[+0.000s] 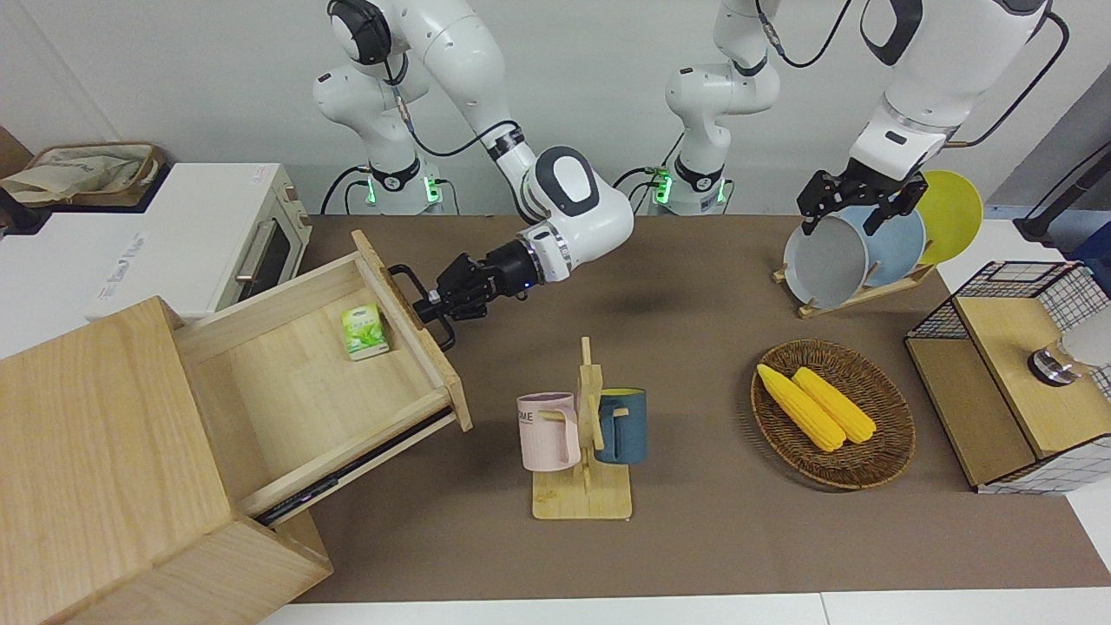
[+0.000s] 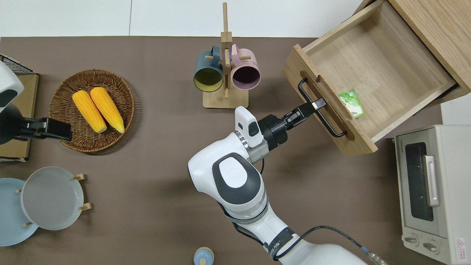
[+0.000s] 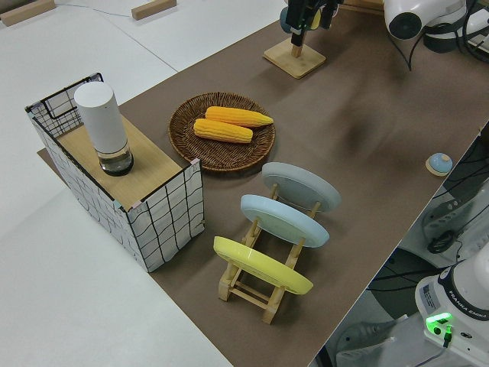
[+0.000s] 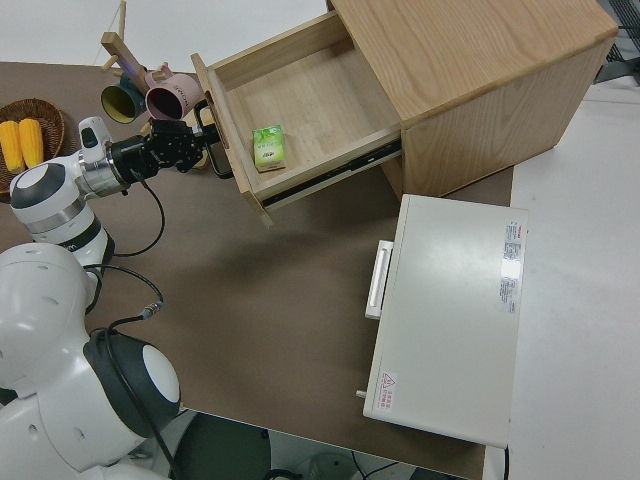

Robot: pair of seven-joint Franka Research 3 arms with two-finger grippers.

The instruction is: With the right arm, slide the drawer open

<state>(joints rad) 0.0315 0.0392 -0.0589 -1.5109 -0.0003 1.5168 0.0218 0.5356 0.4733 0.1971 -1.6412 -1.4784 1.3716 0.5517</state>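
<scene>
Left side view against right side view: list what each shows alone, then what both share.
Only the left side view shows the plate rack, the white cylinder on the wire-grid stand, and a small blue knob. Only the right side view shows the open drawer, the green packet in it, the toaster oven and the right end effector at the handle. Both show the corn basket and mug stand.
</scene>
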